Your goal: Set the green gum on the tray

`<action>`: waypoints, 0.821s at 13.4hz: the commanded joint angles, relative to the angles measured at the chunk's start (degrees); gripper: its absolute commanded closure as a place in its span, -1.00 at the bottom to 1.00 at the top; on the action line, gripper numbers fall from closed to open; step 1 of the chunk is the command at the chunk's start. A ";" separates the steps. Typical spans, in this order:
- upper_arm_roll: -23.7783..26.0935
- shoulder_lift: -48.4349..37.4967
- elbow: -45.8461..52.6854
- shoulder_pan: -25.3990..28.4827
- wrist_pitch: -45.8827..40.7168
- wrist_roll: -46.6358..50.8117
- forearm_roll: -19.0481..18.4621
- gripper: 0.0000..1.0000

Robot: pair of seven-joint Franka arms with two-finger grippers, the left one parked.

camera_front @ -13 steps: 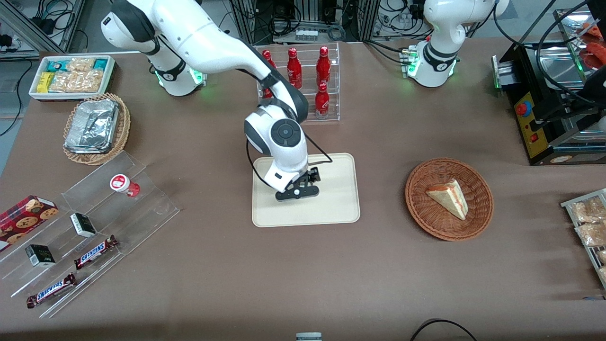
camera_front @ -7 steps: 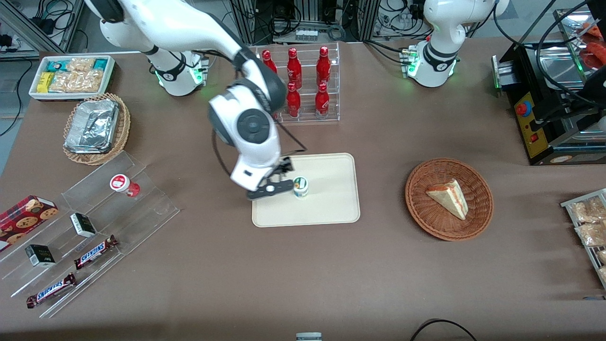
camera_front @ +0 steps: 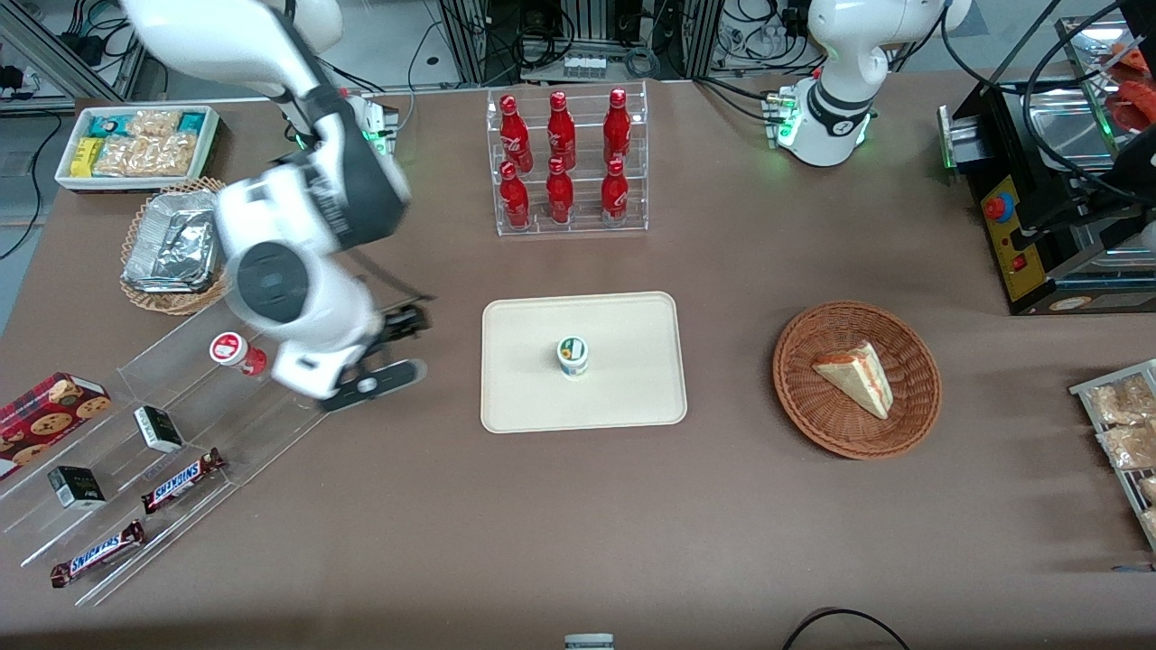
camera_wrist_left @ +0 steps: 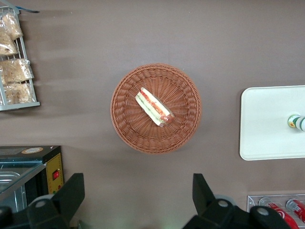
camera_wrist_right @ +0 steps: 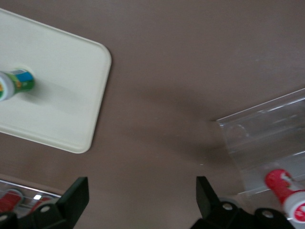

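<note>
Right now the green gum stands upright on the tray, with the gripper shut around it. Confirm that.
Not quite. The green gum does stand upright on the tray, but the gripper is open and holds nothing; it hangs over the bare table between the tray and the clear display stand. The front view shows this.

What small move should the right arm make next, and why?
Probably just retreat a little farther and stop. The green gum stands upright on the tray, and the gripper, jaws open and empty, hangs off the tray near the clear rack; nothing seems left to do.
</note>
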 commanded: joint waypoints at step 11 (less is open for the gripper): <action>0.71 -12.86 -13.15 -21.29 7.73 -10.19 -0.64 -1.00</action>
